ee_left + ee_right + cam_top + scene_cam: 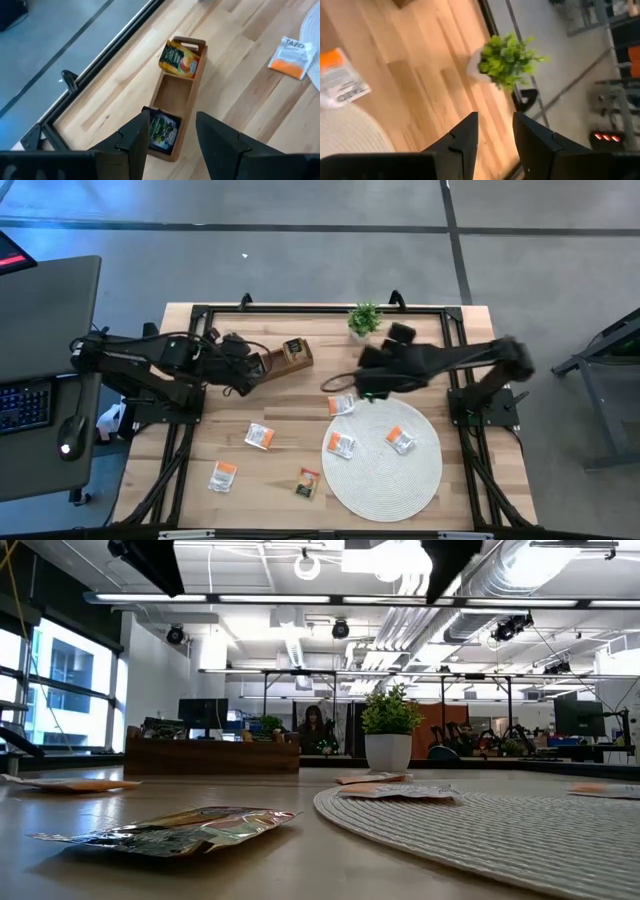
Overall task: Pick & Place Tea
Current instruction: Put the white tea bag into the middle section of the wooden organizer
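The left hand (170,137) was held open and empty above the near end of the wooden tray (176,95), while the right hand (495,132), also open and empty, was nearer the sachet (341,406) at the round mat's (385,485) far-left edge.

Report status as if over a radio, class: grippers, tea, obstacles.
Left gripper open, empty, above wooden tray. Right gripper open, empty, near potted plant. Tea sachets scattered on table and round mat; more in tray. Nothing blocking.
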{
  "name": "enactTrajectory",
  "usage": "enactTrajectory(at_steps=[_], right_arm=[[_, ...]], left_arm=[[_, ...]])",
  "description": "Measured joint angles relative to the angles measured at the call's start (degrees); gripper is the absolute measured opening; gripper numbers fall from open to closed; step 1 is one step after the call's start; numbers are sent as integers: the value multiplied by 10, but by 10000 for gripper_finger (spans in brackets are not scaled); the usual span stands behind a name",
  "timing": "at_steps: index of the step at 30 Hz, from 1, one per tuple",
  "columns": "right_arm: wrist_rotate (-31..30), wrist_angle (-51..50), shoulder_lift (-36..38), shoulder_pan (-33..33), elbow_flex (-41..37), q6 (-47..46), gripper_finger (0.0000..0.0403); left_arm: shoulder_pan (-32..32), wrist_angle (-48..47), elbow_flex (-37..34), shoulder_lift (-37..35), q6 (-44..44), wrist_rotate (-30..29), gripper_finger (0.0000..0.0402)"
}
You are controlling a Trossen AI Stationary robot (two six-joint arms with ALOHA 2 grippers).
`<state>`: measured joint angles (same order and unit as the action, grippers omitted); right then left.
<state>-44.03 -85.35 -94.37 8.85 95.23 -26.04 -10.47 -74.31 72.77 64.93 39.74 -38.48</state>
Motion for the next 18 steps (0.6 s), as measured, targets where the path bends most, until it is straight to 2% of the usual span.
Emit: enactTrajectory(at_steps=[4,9,15,18], right_arm=[[74,187,108,16,-183,-56,119],[127,545,204,22,-428,-124,119],[148,949,199,-10,-648,-91,119],[185,1022,159,-28,-697,-129,119]], left_arm=[[-18,3,0,4,14,-18,159],[-21,7,0,6,17,-25,159],[-19,10,0,6,23,-31,159],[-19,10,0,6,26,-32,159]])
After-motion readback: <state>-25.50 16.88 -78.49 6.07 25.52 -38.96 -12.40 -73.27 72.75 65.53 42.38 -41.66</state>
